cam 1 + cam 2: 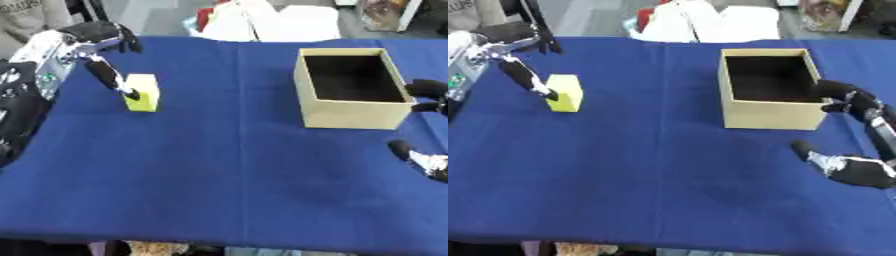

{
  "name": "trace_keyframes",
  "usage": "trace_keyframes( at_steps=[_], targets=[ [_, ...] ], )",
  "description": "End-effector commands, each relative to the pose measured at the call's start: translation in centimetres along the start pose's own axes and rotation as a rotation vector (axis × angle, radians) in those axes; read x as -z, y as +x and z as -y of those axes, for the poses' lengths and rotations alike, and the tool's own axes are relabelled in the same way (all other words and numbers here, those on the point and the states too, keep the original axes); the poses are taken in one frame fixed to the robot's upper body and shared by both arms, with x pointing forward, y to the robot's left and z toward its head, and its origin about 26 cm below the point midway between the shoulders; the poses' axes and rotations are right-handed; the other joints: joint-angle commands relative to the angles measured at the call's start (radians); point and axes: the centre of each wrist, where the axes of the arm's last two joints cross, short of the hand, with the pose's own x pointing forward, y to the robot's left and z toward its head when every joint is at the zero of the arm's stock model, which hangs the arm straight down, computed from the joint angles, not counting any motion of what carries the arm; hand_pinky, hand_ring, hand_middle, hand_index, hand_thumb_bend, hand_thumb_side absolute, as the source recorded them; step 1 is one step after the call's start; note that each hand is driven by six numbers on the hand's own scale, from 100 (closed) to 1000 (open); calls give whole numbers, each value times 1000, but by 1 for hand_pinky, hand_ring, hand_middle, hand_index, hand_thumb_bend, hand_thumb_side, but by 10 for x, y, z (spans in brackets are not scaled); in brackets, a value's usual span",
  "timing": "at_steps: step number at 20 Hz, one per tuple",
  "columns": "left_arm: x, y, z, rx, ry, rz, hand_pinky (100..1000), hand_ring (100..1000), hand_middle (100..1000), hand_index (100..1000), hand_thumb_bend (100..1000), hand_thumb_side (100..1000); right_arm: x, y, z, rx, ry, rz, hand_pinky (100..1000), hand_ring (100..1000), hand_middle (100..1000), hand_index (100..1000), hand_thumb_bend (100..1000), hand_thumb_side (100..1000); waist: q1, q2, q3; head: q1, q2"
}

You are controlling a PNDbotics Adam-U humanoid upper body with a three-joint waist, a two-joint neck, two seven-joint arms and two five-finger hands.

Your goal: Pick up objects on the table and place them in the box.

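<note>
Box (350, 112) is sitting empty; nothing placed so far. Yellow block (143, 92) is standing on the tabletop (219, 165), far left. Left hand (103, 67) is reaching for it, fingers extended, ungrasped. Right hand (846, 102) is resting relaxed beside the box.

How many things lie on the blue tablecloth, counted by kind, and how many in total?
Yellow-green rectangular block: 1
Open tan cardboard box: 1
Total: 2

The cloth (219, 175) is plain deep blue; the block (143, 92) yellow-green; the box (350, 114) pale tan, dark inside.
</note>
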Motion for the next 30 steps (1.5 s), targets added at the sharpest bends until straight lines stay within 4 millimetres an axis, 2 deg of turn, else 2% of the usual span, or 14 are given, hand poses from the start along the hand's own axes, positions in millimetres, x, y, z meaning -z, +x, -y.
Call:
trace_keyframes(
  at_steps=[1, 10, 21, 22, 26, 30],
  targets=[
    [-1, -7, -8, 24, 3, -20, 735, 670, 678, 773, 820, 392, 1, 2, 7, -12, -6, 13, 776, 886, 841, 946, 463, 415, 1, -14, -2, 4, 5],
    [4, -8, 7, -18, 43, -48, 726, 647, 657, 762, 757, 353, 3, 3, 6, -6, -2, 20, 777, 886, 841, 947, 455, 413, -2, -9, -8, 7, 5],
    [9, -8, 24, -47, 12, -63, 710, 617, 609, 742, 730, 342, 5, 4, 4, 3, 1, 25, 777, 886, 840, 947, 446, 414, -6, -7, -15, 13, 5],
    [9, -8, 23, -48, 16, -62, 693, 562, 450, 657, 661, 273, 4, 3, 4, 3, 1, 25, 778, 886, 840, 947, 443, 411, -7, -7, -15, 13, 5],
    [4, -8, 6, -70, 121, -54, 687, 540, 399, 629, 628, 250, 4, 3, 5, 2, -2, 21, 778, 886, 840, 947, 435, 410, -7, -7, -14, 12, 5],
    [0, -3, -18, -74, 210, -10, 687, 531, 391, 624, 623, 250, 3, 3, 5, 1, 0, 21, 778, 886, 839, 947, 434, 408, -5, -9, -11, 9, 5]
  ],
)
